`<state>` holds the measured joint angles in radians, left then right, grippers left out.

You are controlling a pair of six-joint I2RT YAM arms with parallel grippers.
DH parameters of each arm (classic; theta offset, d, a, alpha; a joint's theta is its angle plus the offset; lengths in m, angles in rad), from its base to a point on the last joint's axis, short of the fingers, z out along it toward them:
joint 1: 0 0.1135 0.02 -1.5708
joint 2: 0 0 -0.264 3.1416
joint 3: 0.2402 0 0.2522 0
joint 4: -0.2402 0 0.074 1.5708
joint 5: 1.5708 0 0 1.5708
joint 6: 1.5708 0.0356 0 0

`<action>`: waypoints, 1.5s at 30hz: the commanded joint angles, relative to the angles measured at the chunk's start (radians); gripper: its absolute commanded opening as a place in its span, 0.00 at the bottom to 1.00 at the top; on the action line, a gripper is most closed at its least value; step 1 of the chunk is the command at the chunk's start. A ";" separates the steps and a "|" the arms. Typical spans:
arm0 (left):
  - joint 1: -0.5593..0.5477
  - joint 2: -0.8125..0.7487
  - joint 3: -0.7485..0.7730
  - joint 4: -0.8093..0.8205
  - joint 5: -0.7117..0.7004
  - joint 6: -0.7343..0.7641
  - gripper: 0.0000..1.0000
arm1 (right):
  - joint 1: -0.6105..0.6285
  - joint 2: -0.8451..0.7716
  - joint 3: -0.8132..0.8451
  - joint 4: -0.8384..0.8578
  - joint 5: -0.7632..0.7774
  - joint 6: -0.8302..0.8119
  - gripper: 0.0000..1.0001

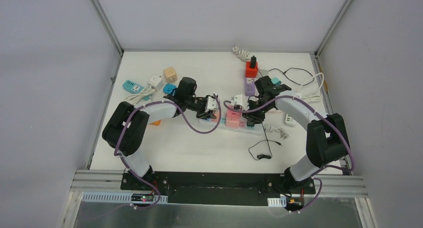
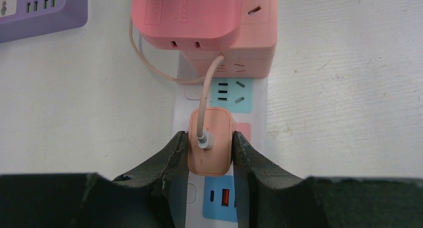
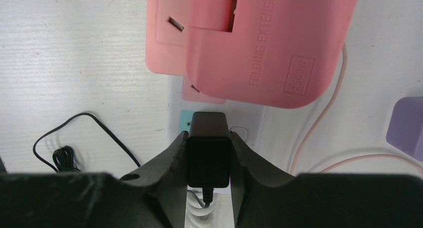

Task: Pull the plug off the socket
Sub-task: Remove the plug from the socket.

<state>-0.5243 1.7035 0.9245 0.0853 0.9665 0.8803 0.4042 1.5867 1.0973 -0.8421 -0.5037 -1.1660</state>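
A white power strip [image 1: 259, 129] lies mid-table with a pink folding extension socket [image 1: 233, 119] on it. My left gripper [image 1: 213, 104] is shut on a peach plug [image 2: 210, 148] with a pale cable; the plug stands on the strip [image 2: 182, 103], just short of the pink socket [image 2: 204, 18]. My right gripper [image 1: 252, 119] is shut on a black plug [image 3: 208, 148], which stands on the strip [image 3: 249, 128] at the other side of the pink socket [image 3: 259, 38]. Both plugs' prongs are hidden.
A purple strip [image 1: 249, 86] and a red adapter [image 1: 252, 68] with a black plug lie behind. A teal strip [image 1: 132, 86], a white cube [image 1: 155, 81] and a tan cube [image 1: 170, 74] sit at back left. White cables [image 1: 309, 91] and a thin black cable [image 1: 267, 145] lie right.
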 commanded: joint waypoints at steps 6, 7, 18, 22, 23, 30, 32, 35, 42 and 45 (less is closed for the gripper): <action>-0.019 0.033 0.013 -0.030 -0.009 0.031 0.00 | 0.029 0.012 0.003 -0.079 -0.089 -0.048 0.00; -0.019 0.033 0.013 -0.030 -0.009 0.031 0.00 | 0.005 0.011 0.005 -0.109 -0.100 -0.081 0.00; -0.022 0.035 0.014 -0.035 -0.015 0.032 0.00 | 0.086 0.025 0.045 -0.050 -0.125 0.050 0.00; -0.022 0.039 0.017 -0.038 -0.018 0.034 0.00 | 0.111 0.026 0.049 -0.036 -0.087 0.071 0.00; -0.022 0.039 0.019 -0.039 -0.020 0.034 0.00 | 0.105 0.024 0.040 -0.030 -0.066 0.063 0.00; -0.023 0.039 0.020 -0.044 -0.016 0.040 0.00 | -0.045 0.012 0.000 -0.071 -0.122 -0.034 0.00; -0.023 0.039 0.021 -0.045 -0.015 0.040 0.00 | -0.038 0.009 0.004 -0.064 -0.141 -0.019 0.00; -0.025 0.038 0.020 -0.046 -0.016 0.042 0.00 | 0.033 0.011 0.016 -0.039 -0.135 0.026 0.00; -0.025 0.039 0.022 -0.053 -0.023 0.046 0.00 | 0.117 0.009 0.027 -0.025 -0.071 0.046 0.00; -0.025 0.041 0.022 -0.056 -0.022 0.048 0.00 | 0.013 -0.003 0.018 -0.052 -0.108 0.015 0.00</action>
<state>-0.5285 1.7130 0.9424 0.0582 0.9691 0.8875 0.4492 1.5929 1.1233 -0.8898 -0.4244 -1.1114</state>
